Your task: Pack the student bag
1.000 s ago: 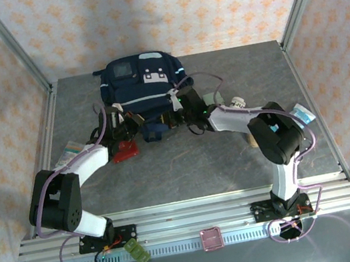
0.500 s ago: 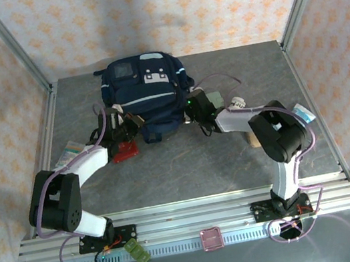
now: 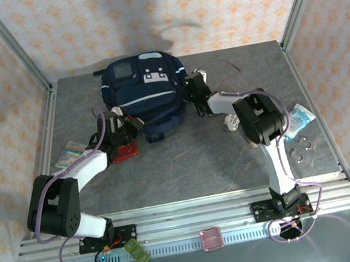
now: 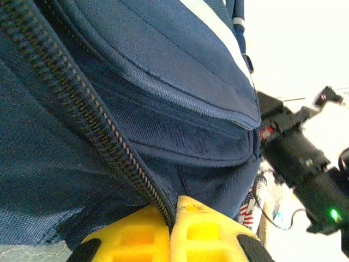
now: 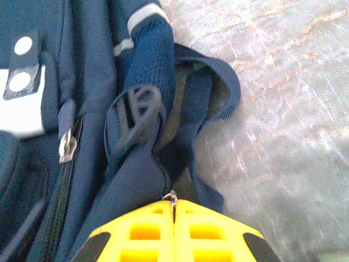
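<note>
The bag (image 3: 147, 95) lies far centre, long axis near to far. The left gripper (image 4: 173, 229), pressed together, pinches the zip seam (image 4: 82, 109) at its near-left corner. The right gripper (image 5: 174, 218) pinches a zip pull (image 5: 171, 195) on the bag's right side. Both arms are equally close.

Soft, even light falls from above in the overhead view. The grey stone-patterned table (image 3: 168, 166) shows no glare, and faint shadows smudge the orange-patterned back wall (image 3: 177, 29). In the left wrist view the navy-blue fabric backpack (image 4: 109, 109) is dim and close with a crisp zipper. The background at upper right is blown out white, and the left gripper (image 4: 172, 232) is soft at the frame's bottom edge. In the right wrist view the backpack's strap is blurred, a pale sheen washes the tabletop, and the right gripper (image 5: 174, 229) is slightly out of focus.
</note>
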Available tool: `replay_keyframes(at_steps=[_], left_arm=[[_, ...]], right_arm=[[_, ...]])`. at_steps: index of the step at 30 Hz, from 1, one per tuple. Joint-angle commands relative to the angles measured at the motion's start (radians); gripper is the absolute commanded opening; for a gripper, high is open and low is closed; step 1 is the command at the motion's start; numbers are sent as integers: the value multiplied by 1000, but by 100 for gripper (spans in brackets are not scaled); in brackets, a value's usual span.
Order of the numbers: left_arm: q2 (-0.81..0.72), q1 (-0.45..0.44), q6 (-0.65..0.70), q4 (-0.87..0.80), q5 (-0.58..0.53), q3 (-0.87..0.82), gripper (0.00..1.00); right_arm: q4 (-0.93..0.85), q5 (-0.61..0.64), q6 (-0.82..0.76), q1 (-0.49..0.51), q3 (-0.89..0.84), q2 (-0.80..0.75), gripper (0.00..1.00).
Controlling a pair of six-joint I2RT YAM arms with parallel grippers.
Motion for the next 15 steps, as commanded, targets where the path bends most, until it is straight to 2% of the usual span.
replay_keyframes(at_steps=[1,4,8,15], left_arm=[[-50,23,48,37,2,-4,0],[-47,27,80,15,-9,11,0],[-40,32,162,-27,6,58,0],[-62,12,286,-49,176,105,0]], right_arm=[[-12,128,28,-64,119,66,0],[-27,122,26,-65,105,48,0],[86,172,32,-66,-134,-110,0],[184,228,37,-55,-501,-417,0]])
